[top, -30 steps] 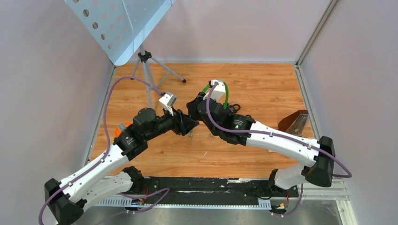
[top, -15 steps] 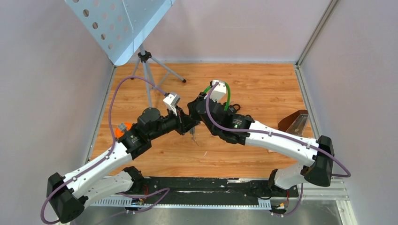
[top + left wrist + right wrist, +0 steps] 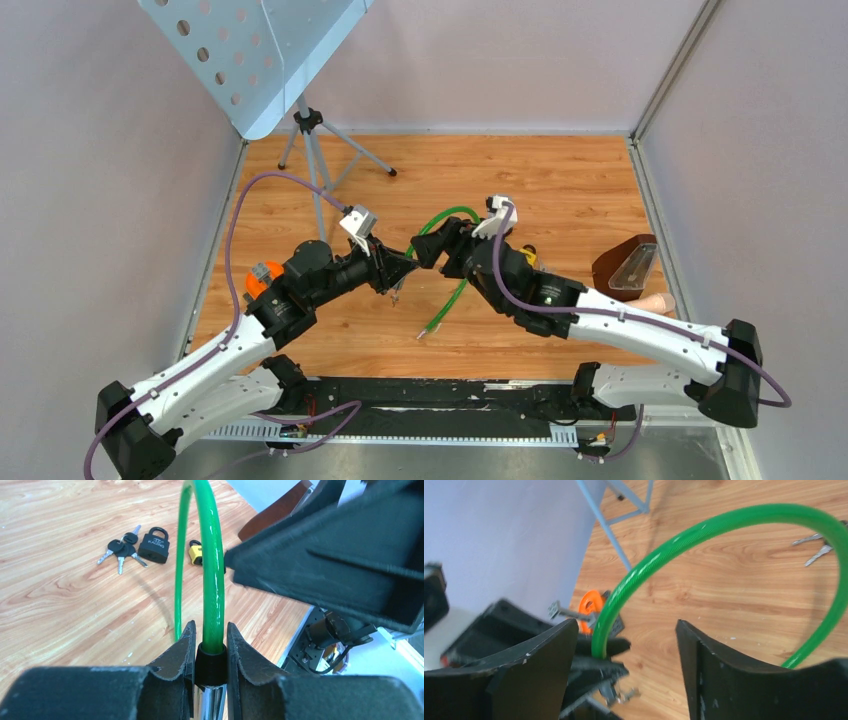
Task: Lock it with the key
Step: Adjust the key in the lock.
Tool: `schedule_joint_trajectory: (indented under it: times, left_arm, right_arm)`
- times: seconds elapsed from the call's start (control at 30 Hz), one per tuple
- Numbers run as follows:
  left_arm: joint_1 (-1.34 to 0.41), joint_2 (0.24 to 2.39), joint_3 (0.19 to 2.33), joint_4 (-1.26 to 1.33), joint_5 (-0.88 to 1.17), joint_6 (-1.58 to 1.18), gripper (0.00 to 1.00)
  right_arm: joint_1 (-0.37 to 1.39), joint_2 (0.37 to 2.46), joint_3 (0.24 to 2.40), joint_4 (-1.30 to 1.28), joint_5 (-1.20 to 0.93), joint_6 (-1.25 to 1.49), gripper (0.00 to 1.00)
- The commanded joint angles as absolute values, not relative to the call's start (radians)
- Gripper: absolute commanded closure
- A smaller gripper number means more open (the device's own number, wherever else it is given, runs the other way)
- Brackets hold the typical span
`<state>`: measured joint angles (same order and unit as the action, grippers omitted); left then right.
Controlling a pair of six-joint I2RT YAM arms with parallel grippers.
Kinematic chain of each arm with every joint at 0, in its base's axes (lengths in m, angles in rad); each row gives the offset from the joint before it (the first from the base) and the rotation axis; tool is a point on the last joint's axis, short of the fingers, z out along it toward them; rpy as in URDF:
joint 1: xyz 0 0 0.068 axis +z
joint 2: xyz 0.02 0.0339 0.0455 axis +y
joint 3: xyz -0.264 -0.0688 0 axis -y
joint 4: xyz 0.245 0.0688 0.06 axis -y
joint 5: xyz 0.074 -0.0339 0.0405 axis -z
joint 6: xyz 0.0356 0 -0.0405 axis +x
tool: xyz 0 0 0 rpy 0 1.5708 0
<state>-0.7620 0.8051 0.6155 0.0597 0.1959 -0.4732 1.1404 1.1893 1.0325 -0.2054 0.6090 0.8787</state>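
The left end effector (image 3: 210, 636) pinches the black collar (image 3: 210, 664) of the green cable (image 3: 213, 575) mid-desk (image 3: 560, 180), its loop arching toward 1 o'clock, while the right end effector (image 3: 624, 630), at its 3 o'clock, stands spread wide, gripping nothing.

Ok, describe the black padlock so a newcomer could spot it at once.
In the left wrist view, look on the wooden table beside the green cable. The black padlock lies between a bunch of keys and a smaller yellow padlock; only it carries white lettering.
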Motion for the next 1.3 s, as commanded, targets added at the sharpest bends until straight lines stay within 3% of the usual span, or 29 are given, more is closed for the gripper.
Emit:
schedule_joint_trajectory:
  times: [0.0, 0.07, 0.13, 0.3, 0.5, 0.83, 1.17, 1.27]
  left_arm:
    - [-0.752, 0.763, 0.632, 0.181, 0.163, -0.468, 1.0]
    - [-0.752, 0.756, 0.631, 0.182, 0.139, -0.483, 1.0]
    - [-0.752, 0.756, 0.632, 0.177, 0.109, -0.496, 1.0]
    - [-0.751, 0.785, 0.646, 0.125, 0.052, -0.515, 1.0]
    - [-0.75, 0.807, 0.667, 0.036, -0.119, -0.609, 1.0]
    - [-0.751, 0.82, 0.683, -0.087, -0.299, -0.714, 1.0]
    - [-0.751, 0.775, 0.651, -0.095, -0.366, -0.766, 1.0]
    - [-0.751, 0.762, 0.638, -0.097, -0.365, -0.779, 1.0]
  right_arm:
    - [1.138, 1.049, 0.839, 0.147, 0.376, 0.681, 0.33]
    - [1.138, 1.005, 0.735, 0.24, 0.251, 0.605, 0.42]
    - [1.141, 0.976, 0.679, 0.275, 0.202, 0.59, 0.44]
    - [1.141, 0.983, 0.651, 0.26, 0.219, 0.587, 0.23]
    - [1.176, 1.109, 0.724, 0.253, 0.23, 0.606, 0.28]
    - [1.256, 1.395, 0.921, 0.186, 0.368, 0.665, 0.5]
    - [1.258, 1.487, 0.973, 0.075, 0.426, 0.815, 0.76]
    - [1.253, 1.48, 0.96, 0.074, 0.447, 0.856, 0.89]
